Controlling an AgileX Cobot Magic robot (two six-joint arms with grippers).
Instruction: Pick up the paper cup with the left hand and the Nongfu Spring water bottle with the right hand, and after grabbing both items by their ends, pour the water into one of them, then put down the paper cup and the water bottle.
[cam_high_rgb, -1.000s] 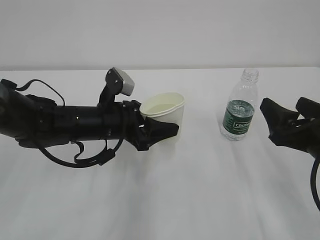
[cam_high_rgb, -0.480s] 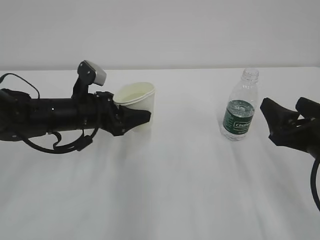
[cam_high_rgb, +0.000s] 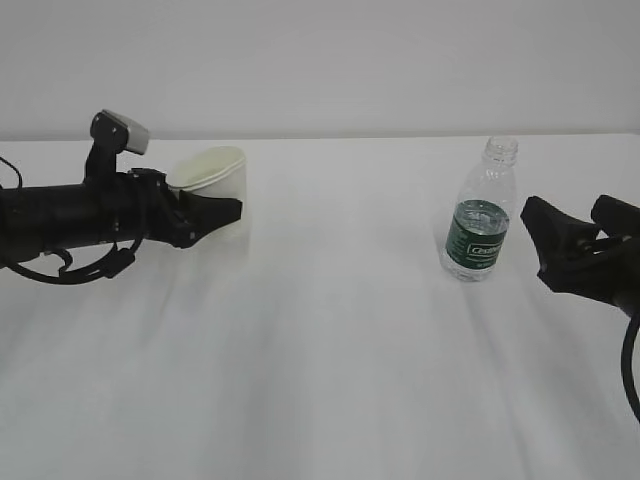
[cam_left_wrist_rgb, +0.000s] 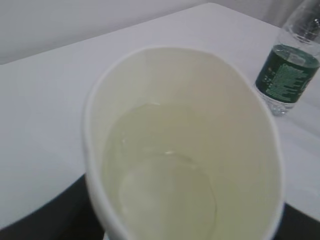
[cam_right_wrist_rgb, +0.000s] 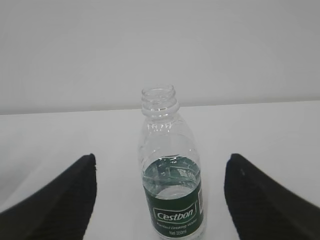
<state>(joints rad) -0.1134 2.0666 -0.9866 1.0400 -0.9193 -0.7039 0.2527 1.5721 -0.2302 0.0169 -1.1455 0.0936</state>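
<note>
The cream paper cup (cam_high_rgb: 213, 172) sits in my left gripper (cam_high_rgb: 222, 200), which is shut on its lower wall from the left. I cannot tell whether the cup's base touches the table. In the left wrist view the paper cup (cam_left_wrist_rgb: 180, 150) fills the frame and holds a little water, with a black finger (cam_left_wrist_rgb: 45, 215) at the lower left. The Cestbon water bottle (cam_high_rgb: 480, 225), uncapped and part full, stands upright at the right. My right gripper (cam_high_rgb: 566, 218) is open just right of it, not touching. In the right wrist view the bottle (cam_right_wrist_rgb: 170, 175) stands ahead between the spread fingers (cam_right_wrist_rgb: 60, 200).
A white table (cam_high_rgb: 330, 350) runs to a pale wall (cam_high_rgb: 330, 60) at the back. The bottle (cam_left_wrist_rgb: 290, 70) appears at the upper right of the left wrist view, well apart from the cup.
My left arm has carried the cup well to the left, away from the bottle. The bottle and my right gripper have stayed where they were.
</note>
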